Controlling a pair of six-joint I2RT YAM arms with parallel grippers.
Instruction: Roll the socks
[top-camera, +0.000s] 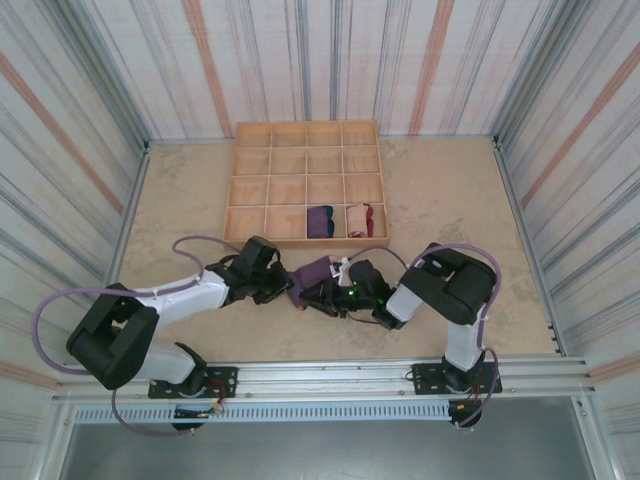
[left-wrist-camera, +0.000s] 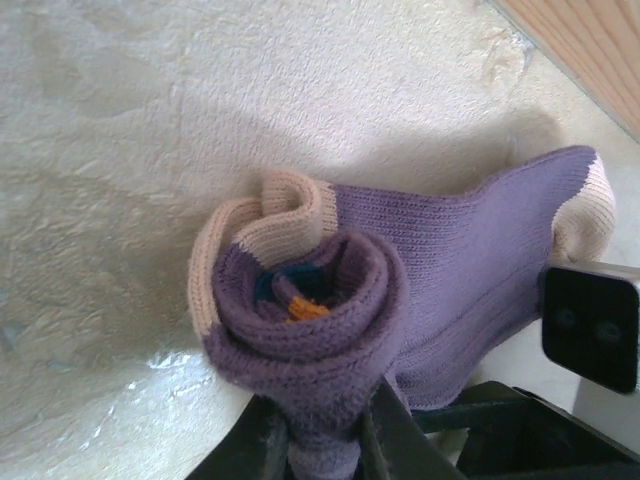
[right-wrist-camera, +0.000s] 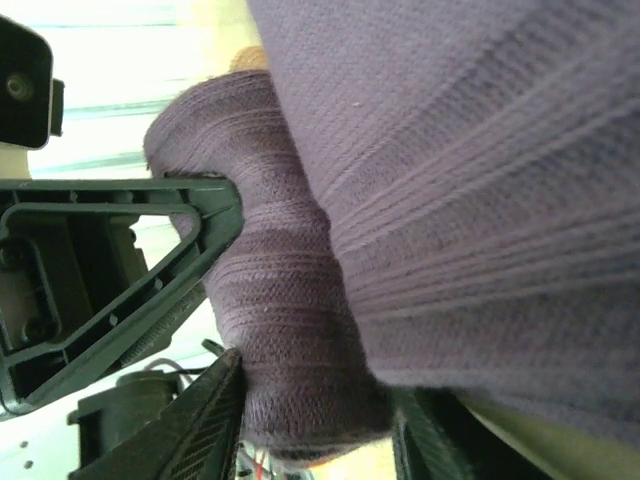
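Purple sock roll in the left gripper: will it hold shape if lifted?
Likely floppy: soft knit roll bulges past the left gripper pinching it. Loose tail lies flat on the table, so it would probably dangle and may unroll.

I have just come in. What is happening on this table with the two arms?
Both arms meet at mid-table over a purple sock roll. The left tool pinches the roll, and a purple sock with tan ends lies partly wrapped around it. The right tool straddles the roll; whether it presses it is unclear. Two finished rolls, a purple one and a cream one, sit in the wooden tray.
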